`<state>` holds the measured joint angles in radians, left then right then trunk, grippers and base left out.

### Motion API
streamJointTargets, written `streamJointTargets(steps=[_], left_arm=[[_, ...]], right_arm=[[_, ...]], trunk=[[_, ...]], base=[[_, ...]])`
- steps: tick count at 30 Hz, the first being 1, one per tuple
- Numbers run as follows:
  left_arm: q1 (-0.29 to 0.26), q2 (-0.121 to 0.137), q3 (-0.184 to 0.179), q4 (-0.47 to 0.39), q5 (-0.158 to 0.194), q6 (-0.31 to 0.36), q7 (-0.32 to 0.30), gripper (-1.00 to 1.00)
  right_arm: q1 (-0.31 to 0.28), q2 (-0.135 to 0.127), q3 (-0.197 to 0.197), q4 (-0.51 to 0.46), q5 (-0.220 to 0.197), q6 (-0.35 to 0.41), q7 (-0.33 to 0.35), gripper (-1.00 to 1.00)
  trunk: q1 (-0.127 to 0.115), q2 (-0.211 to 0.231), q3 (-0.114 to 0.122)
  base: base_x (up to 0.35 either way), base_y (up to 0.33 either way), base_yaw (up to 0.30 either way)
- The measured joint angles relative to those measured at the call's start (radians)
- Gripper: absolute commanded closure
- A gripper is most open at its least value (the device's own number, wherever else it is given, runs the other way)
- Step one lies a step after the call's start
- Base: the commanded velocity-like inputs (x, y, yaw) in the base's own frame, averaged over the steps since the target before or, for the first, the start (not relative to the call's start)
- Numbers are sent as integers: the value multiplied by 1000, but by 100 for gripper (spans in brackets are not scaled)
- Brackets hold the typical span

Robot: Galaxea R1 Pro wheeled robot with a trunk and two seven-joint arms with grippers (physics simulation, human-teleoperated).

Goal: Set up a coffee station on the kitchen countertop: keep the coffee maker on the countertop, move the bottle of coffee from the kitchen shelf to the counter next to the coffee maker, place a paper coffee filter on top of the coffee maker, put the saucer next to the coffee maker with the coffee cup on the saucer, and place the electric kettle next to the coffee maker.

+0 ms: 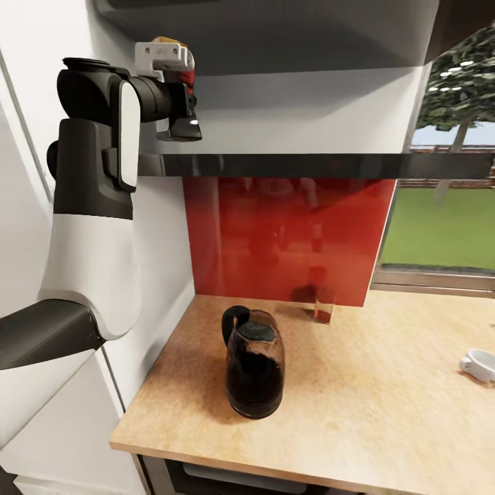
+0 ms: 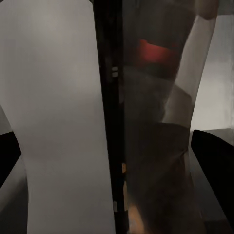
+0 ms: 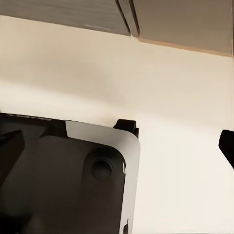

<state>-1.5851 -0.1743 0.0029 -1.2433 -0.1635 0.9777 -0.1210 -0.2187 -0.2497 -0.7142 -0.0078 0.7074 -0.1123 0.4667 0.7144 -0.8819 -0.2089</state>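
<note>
My left arm reaches up to the dark kitchen shelf (image 1: pixel 309 165). The left gripper (image 1: pixel 180 113) hovers over the shelf's left end. A yellow-gold cap (image 1: pixel 165 40) peeks out behind the wrist, likely the bottle of coffee; its body is hidden. In the left wrist view the left gripper (image 2: pixel 111 163) has its fingers far apart, around a blurred close scene. The electric kettle (image 1: pixel 254 371) stands on the kitchen countertop (image 1: pixel 385 412). A white coffee cup (image 1: pixel 478 364) is cut off at the right edge. The right gripper (image 3: pixel 117 148) hangs open over pale floor. Coffee maker, saucer and filter are out of view.
A red splashback (image 1: pixel 289 234) backs the counter, with a small clear glass (image 1: pixel 323 306) standing against it. A white wall (image 1: pixel 158 275) bounds the counter's left side, and a second shelf (image 1: pixel 275 34) hangs above. A window (image 1: pixel 447 227) opens at right. The robot's own base (image 3: pixel 68 180) lies below the right gripper.
</note>
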Motion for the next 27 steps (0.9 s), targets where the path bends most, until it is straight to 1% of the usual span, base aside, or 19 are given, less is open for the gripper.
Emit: streamJointTargets(steps=[8,17,21,23,27], left_arm=[[0,0,0,0,1,0,-1,100],[0,0,0,-8,1,1,-1,100],[0,0,0,-12,1,1,-1,100],[0,0,1,-14,1,1,-1,100],[0,0,0,-14,1,1,-1,100]], right_arm=[[0,0,0,0,0,0,0,-100],[0,2,-1,2,-5,-1,0,-100],[0,21,-1,2,-7,-1,0,-100],[0,39,-1,2,-7,-1,0,-100],[0,44,-1,2,-7,-1,0,-100]], trunk=[[0,0,0],[0,0,0],[0,0,0],[0,0,0],[0,0,0]], base=[[-6,0,-235],[0,0,-44],[0,0,-3],[0,0,0],[0,0,0]])
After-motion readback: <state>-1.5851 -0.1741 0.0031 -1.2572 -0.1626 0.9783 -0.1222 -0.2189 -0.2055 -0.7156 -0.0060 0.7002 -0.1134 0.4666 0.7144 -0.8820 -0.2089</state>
